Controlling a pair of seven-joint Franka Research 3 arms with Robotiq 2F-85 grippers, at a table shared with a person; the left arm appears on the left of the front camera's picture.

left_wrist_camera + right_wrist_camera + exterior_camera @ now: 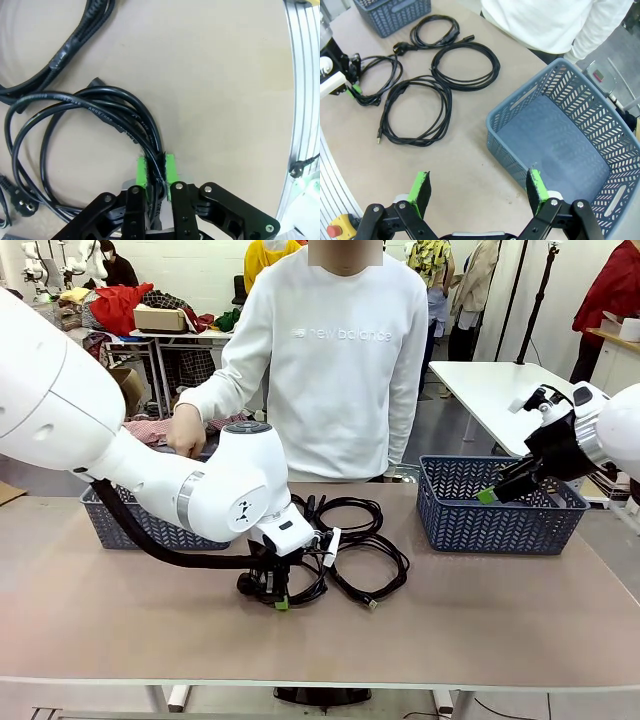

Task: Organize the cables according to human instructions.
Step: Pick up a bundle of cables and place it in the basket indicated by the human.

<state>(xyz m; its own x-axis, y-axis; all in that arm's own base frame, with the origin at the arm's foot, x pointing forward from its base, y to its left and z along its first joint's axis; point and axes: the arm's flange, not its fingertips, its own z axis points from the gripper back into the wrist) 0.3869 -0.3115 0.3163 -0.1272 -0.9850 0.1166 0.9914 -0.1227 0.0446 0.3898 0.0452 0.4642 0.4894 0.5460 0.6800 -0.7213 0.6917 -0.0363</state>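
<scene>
Green pads of the left claw are pressed together on a few strands of one coiled black cable, low at the near side of the counter, left of the middle. The bite takes the bundle at one spot on its edge, so the likeliest trouble is that the coil comes apart on the lift. Strands not caught between the pads could slide out, the loop could hang long, and its plug could drag over the counter. Beyond and beside it lie the other three cables, each in its own loop, the closest just beside the held one. A drooping loop or plug could hook that neighbour and pull it along or tangle the two. Farther out a blue basket stands at each side of the counter. The left basket is behind the left arm, and the right claw hovers above the near rim of the right basket, its fingers spread wide and holding nothing. A trailing end could catch on a basket rim and leave the cable half in, half out, and a carry to the right basket would bring the two arms close. At the far side stands the person, one hand above the left basket. Whether it points there cannot be told, so a misread instruction could put the cable in the wrong basket.
</scene>
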